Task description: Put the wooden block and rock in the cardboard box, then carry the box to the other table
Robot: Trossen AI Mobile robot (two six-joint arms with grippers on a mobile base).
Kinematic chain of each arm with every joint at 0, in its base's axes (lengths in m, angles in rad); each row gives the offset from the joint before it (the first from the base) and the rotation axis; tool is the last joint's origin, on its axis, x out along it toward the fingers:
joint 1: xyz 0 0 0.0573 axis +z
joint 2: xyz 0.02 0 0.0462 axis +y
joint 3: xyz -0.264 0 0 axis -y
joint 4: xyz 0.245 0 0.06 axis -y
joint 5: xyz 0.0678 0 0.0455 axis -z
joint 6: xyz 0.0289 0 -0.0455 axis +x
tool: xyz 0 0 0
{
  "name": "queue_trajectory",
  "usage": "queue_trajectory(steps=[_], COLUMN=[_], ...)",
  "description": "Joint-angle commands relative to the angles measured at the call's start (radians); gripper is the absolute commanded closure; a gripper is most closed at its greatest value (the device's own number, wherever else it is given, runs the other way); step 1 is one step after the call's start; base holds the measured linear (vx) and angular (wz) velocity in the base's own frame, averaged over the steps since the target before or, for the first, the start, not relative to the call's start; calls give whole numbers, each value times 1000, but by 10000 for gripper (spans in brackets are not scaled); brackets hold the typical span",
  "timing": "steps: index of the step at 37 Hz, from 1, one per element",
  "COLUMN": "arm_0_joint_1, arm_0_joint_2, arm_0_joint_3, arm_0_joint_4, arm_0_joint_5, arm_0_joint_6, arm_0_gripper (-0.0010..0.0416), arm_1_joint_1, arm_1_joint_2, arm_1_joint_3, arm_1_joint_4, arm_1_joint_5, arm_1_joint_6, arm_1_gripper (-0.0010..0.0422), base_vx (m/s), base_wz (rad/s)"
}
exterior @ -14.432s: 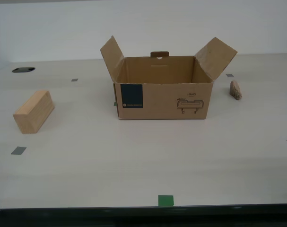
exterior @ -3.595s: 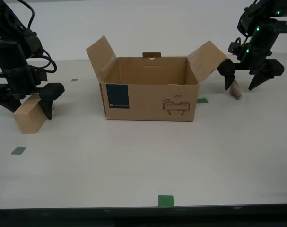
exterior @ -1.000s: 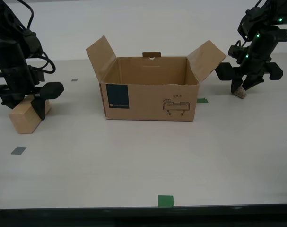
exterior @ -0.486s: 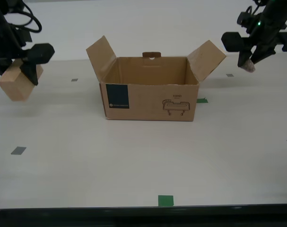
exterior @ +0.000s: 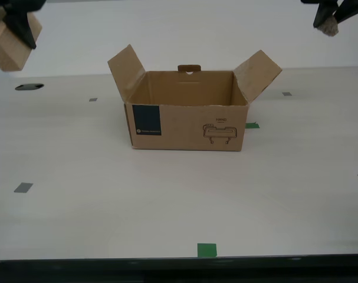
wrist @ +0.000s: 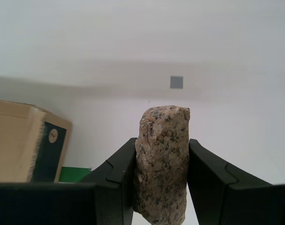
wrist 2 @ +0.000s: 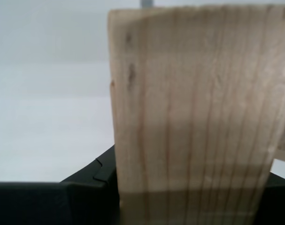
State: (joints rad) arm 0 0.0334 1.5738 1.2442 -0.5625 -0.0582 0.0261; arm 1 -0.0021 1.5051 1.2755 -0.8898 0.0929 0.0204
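The cardboard box [exterior: 187,121] stands open on the pale table, flaps spread, navy label and "HAND" drawing on its front; one corner of it [wrist: 20,140] shows in the first wrist view. My first gripper [exterior: 330,20] is high at the exterior view's top right, shut on the rock [exterior: 328,26]. That pinkish speckled rock [wrist: 162,159] is pinched between the two black fingers [wrist: 115,187]. My second gripper [exterior: 12,29] is high at the exterior view's top left, shut on the wooden block [exterior: 6,50]. The block [wrist 2: 194,117] fills the second wrist view.
Grey tape squares [exterior: 23,187] dot the pale table [exterior: 167,194]. A green tape mark [exterior: 206,250] sits at the front edge, another [exterior: 252,125] beside the box. A dark round hole [exterior: 29,86] lies at the exterior view's back left.
Both arms have risen further since half a second ago, carrying the block and the rock up to the exterior view's top edge. The box has stayed put.
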Motion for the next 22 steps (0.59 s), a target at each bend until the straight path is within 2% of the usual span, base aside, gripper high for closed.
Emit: queue_trajectory(steps=[1, 6, 15, 22], arm_0_joint_1=[1, 2, 2, 3], arm_0_joint_2=[-58, -131, -243, -294], arm_0_joint_3=[1, 1, 1, 3], arm_0_joint_4=[-27, -56, -74, -74], arm_0_joint_5=[1, -16, -182, -349], arm_0_joint_6=[0, -1, -2, -1], arm_0_gripper=[407, 407, 407, 407], arm_1_joint_1=[-1, -2, -31, -68], arm_1_joint_2=[1, 1, 1, 1], arm_1_joint_3=[82, 182, 327, 401], arm_1_joint_4=[-32, -36, -36, -26], arm_1_joint_5=[45, 130, 148, 233], arm_1_joint_6=[56, 58, 64, 86], arm_1_gripper=[413, 413, 413, 413], base_vx=[0, 0, 0, 0], base_wz=[0, 0, 0, 0])
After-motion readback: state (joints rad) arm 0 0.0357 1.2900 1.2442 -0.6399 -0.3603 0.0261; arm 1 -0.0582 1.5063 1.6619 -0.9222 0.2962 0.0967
